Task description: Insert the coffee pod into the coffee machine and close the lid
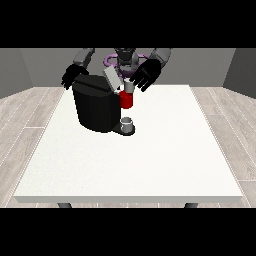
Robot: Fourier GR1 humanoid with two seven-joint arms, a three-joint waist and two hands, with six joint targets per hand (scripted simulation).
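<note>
Lid (112, 78) up, tilted, above the red holder (127, 100) at the machine (95, 106) front. Pod: in hand at view's right, above holder. Hand at view's right (145, 75), fingers spread, just right of lid — lower pod into red holder. Hand at view's left (73, 77) close by machine's top left corner; fingers spread.

Matt black coffee machine (95, 107); smooth white table (150, 160).
</note>
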